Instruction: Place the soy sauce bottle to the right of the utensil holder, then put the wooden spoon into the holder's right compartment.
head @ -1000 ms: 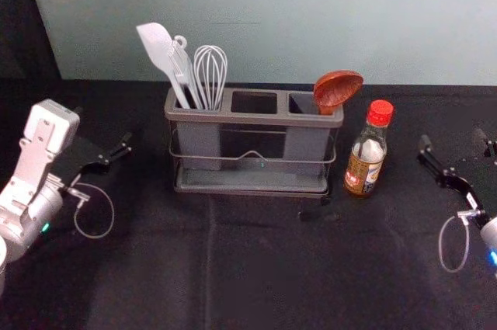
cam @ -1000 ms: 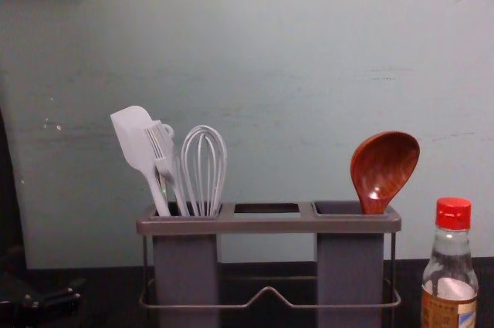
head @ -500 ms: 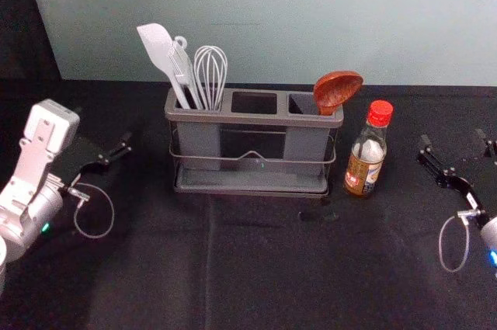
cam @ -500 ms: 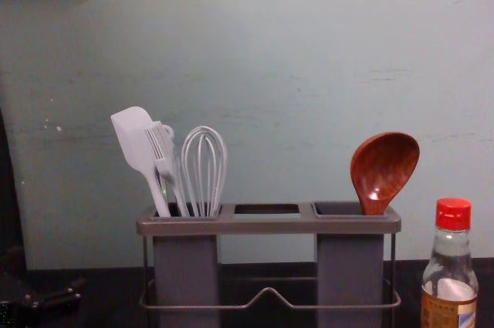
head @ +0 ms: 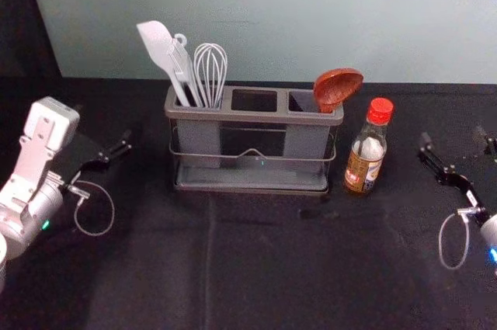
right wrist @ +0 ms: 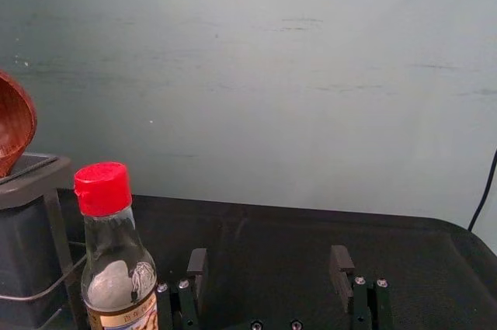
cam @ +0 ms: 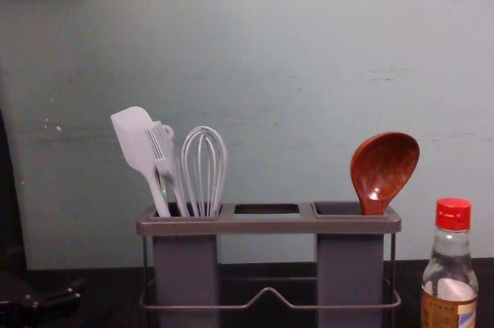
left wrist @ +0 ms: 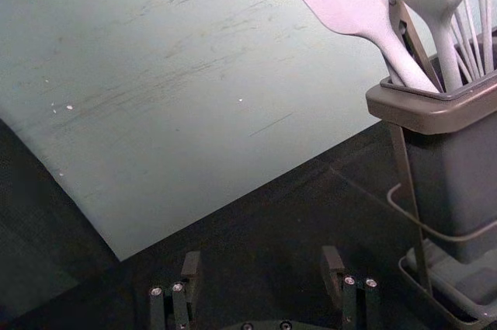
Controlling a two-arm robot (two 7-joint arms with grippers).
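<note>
Though near, bottle (head: 364, 162) left of right pincer (head: 453, 138)

Before you, the holder (head: 252, 118) stands on the table (head: 264, 260) with the wall (head: 272, 27) behind it, and you have the bottle (head: 365, 161) upright on the table just beside the holder's right end. In the holder's left compartment you'll find the spatula (cam: 137, 136) on the left, the whisk (cam: 204, 166) on the right and the brush (cam: 161, 149) between them, while the spoon (cam: 384, 166) sits in the right compartment, bowl up and tilted towards the bottle's side.
</note>
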